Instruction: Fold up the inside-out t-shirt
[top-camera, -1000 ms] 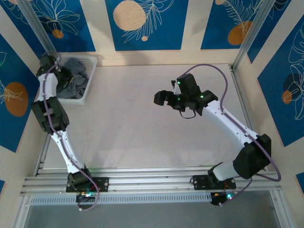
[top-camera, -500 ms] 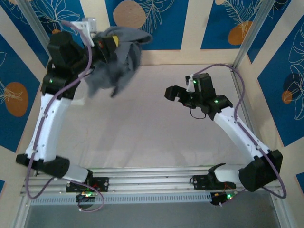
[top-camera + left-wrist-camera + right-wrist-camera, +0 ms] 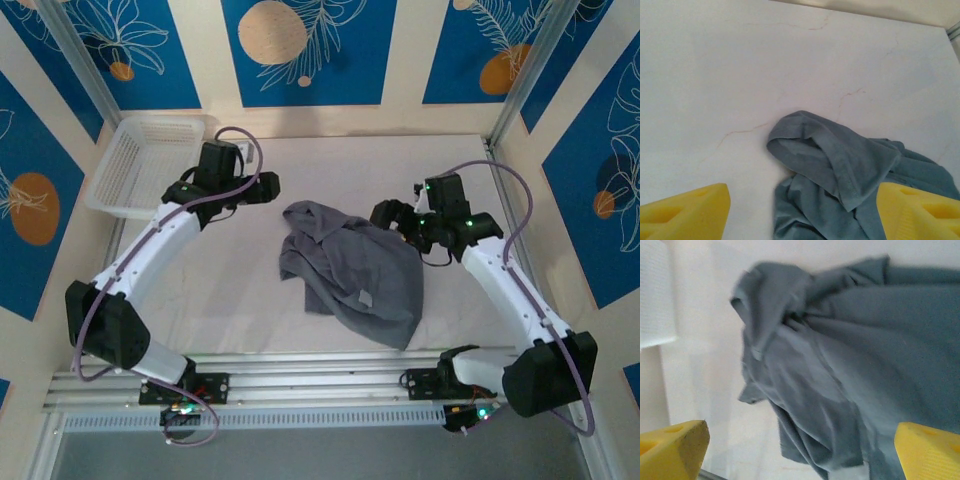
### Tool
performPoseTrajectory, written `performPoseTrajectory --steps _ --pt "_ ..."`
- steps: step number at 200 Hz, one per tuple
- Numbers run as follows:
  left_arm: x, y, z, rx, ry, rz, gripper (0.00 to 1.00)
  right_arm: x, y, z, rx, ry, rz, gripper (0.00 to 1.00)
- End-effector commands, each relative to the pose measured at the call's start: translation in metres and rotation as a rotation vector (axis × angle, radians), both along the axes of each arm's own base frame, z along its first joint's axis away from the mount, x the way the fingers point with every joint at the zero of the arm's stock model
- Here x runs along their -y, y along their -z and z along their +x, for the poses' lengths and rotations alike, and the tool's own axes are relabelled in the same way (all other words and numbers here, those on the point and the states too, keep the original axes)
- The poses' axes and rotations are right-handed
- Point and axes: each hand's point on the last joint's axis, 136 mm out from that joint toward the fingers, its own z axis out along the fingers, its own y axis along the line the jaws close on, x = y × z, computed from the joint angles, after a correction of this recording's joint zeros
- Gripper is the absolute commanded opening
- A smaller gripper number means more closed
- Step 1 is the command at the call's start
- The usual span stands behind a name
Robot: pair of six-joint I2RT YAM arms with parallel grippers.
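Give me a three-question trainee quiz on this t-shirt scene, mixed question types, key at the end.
1. True or false: the t-shirt lies neatly folded on the table.
2. The white basket stands: A) at the table's far left corner; B) on the t-shirt; C) at the table's near right corner.
3. Fill in: the left gripper and the right gripper both have their jaws ___.
Key: 1 false, it is crumpled; 2 A; 3 open.

Slate-grey t-shirt (image 3: 352, 270) down in a crumpled heap, well right of the white basket (image 3: 128, 165) and nearer the camera than it. Its basket-side end is bunched in rolled folds with stitched hems showing; the far side spreads flatter, pale label up.
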Motion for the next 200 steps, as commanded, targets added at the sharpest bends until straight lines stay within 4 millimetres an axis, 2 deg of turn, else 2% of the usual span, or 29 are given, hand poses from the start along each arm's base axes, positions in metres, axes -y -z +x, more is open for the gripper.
performPoseTrajectory --steps 1,27,48,52,63,70,86,94,107,126,145,169,176,182,190,199,200 --pt "0.036 0.025 -0.035 -0.133 0.082 -0.095 0.77 0.005 0.047 -0.037 -0.215 -0.024 -0.069 0.95" --pt "0.084 0.075 -0.064 -0.279 0.212 -0.057 0.78 -0.001 0.084 -0.053 -0.328 -0.093 -0.125 0.95" --pt "0.11 0.097 -0.061 -0.32 0.26 -0.055 0.78 -0.021 0.105 -0.051 -0.356 -0.174 -0.141 0.95" --pt "0.113 0.1 -0.058 -0.326 0.261 -0.062 0.78 -0.025 0.109 -0.049 -0.352 -0.194 -0.143 0.92" --pt "0.124 0.105 -0.047 -0.334 0.267 -0.071 0.78 -0.027 0.123 -0.04 -0.351 -0.226 -0.191 0.76" --pt "0.13 0.105 -0.038 -0.332 0.271 -0.075 0.78 -0.027 0.132 -0.034 -0.361 -0.224 -0.214 0.55" --pt "0.138 0.107 -0.018 -0.337 0.25 -0.056 0.78 -0.034 0.139 -0.025 -0.367 -0.245 -0.21 0.14" --pt "0.135 0.112 -0.007 -0.36 0.204 -0.026 0.78 -0.04 0.135 -0.025 -0.351 -0.266 -0.191 0.0" --pt "0.127 0.127 0.007 -0.42 0.128 0.025 0.8 -0.054 0.127 -0.032 -0.291 -0.333 -0.171 0.0" --pt "0.123 0.148 0.024 -0.46 0.065 0.047 0.82 -0.08 0.113 -0.059 -0.195 -0.491 -0.108 0.0" --pt "0.121 0.161 0.035 -0.475 0.019 0.043 0.76 -0.098 0.099 -0.086 -0.152 -0.608 -0.046 0.0" --pt "0.122 0.164 0.037 -0.491 0.028 0.046 0.66 -0.111 0.075 -0.099 -0.077 -0.688 0.032 0.0" --pt "0.126 0.164 0.035 -0.499 0.053 0.034 0.57 -0.114 0.068 -0.099 -0.046 -0.708 0.05 0.08" --pt "0.132 0.163 0.032 -0.505 0.091 0.016 0.46 -0.115 0.063 -0.097 -0.019 -0.718 0.051 0.22" --pt "0.138 0.16 0.028 -0.511 0.136 -0.003 0.28 -0.113 0.056 -0.09 0.014 -0.712 0.042 0.42" --pt "0.136 0.159 0.024 -0.52 0.155 0.006 0.0 -0.106 0.046 -0.073 0.049 -0.658 0.017 0.52" --pt "0.136 0.158 0.023 -0.519 0.157 0.009 0.0 -0.104 0.045 -0.071 0.054 -0.648 0.012 0.53"
